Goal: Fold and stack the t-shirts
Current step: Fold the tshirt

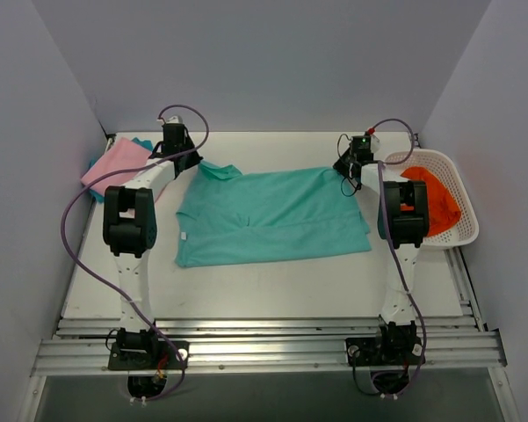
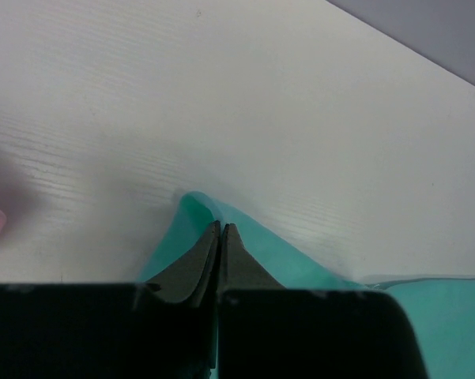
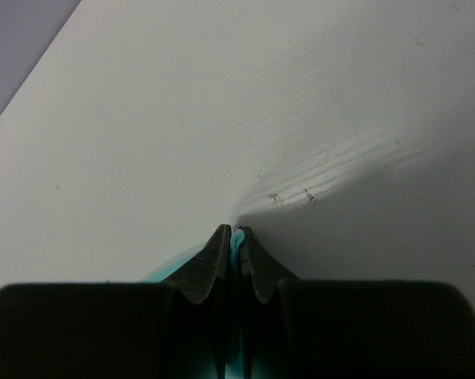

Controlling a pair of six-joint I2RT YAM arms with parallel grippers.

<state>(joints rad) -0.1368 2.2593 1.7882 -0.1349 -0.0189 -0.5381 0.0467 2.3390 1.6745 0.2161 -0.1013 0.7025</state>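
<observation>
The mint-teal t-shirt (image 1: 272, 215) lies spread flat in the middle of the table. My left gripper (image 1: 197, 162) is at its far left corner. In the left wrist view that gripper (image 2: 221, 227) is shut on a raised fold of the teal cloth (image 2: 300, 268). My right gripper (image 1: 348, 183) is at the shirt's far right corner. The right wrist view shows it (image 3: 237, 232) shut with a sliver of teal cloth (image 3: 170, 267) pinched between the fingers. A folded pink t-shirt (image 1: 114, 167) rests at the far left, with a bit of teal showing under it.
A white lattice basket (image 1: 464, 227) stands at the right edge and holds an orange cloth (image 1: 437, 200). Grey walls close in the table on the left, back and right. Metal rails (image 1: 264, 343) run along the near edge by the arm bases.
</observation>
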